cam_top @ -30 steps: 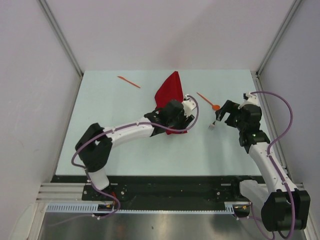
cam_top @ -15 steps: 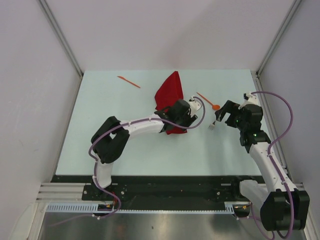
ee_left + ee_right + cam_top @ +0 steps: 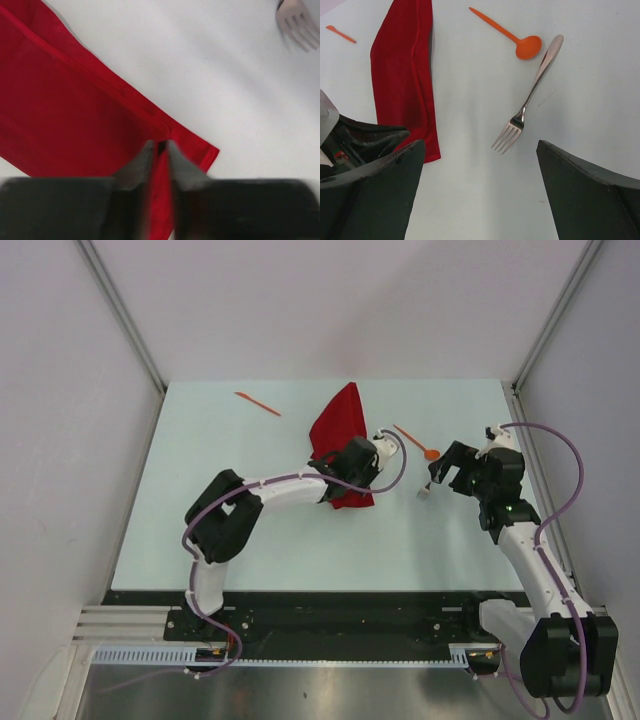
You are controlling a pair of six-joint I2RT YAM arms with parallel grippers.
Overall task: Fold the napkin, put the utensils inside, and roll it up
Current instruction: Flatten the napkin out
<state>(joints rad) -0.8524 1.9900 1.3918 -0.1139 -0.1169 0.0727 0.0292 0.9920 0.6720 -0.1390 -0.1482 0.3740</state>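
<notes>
The red napkin [image 3: 338, 423] lies as a long folded strip in the middle of the table. My left gripper [image 3: 350, 488] sits over its near end, shut on a fold of cloth beside the near corner [image 3: 160, 149]. A silvery fork [image 3: 428, 487] lies right of the napkin, tines toward me, with an orange spoon [image 3: 418, 443] just beyond it. The thin orange knife [image 3: 258, 403] rests at the far left. My right gripper [image 3: 443, 468] stands open just right of the fork, which lies ahead of its fingers [image 3: 532, 92]; nothing is between them.
Grey walls with metal posts close in the pale table [image 3: 250, 550] on the left, right and back. The left arm's forearm stretches low across the table's middle toward the napkin.
My left gripper's jaws have closed onto the napkin's near edge, and the left arm's elbow has swung right and forward. The right arm and the utensils have not moved.
</notes>
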